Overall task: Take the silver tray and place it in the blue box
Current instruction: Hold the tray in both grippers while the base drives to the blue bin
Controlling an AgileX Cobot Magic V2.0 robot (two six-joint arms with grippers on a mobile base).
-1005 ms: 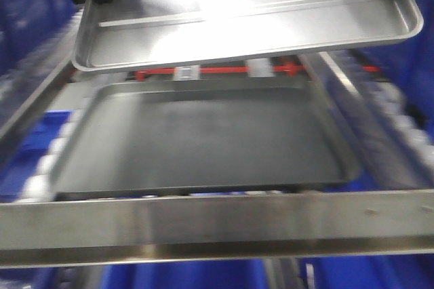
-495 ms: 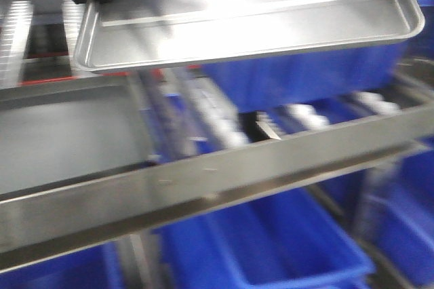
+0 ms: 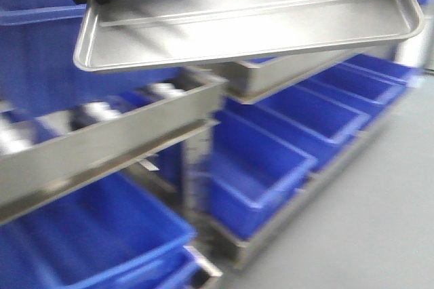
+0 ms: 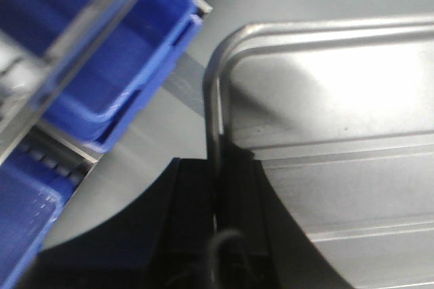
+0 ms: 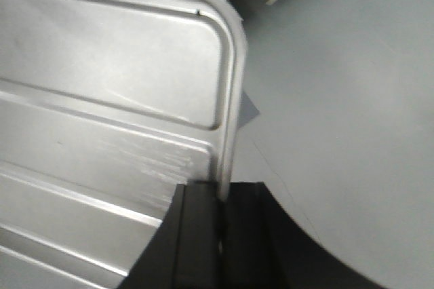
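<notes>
Your right gripper (image 5: 220, 197) clamps the silver tray (image 5: 108, 92) at its side rim, one black finger each side; grey floor (image 5: 339, 133) lies beyond that rim.

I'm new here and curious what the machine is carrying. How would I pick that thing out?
Look above the long metal rack lined with blue bins. Held in the air there, between the black left gripper and right gripper, is the silver tray. Unlike the blue plastic bins, it is shiny, flat and shallow, with two ridges along its floor.
</notes>
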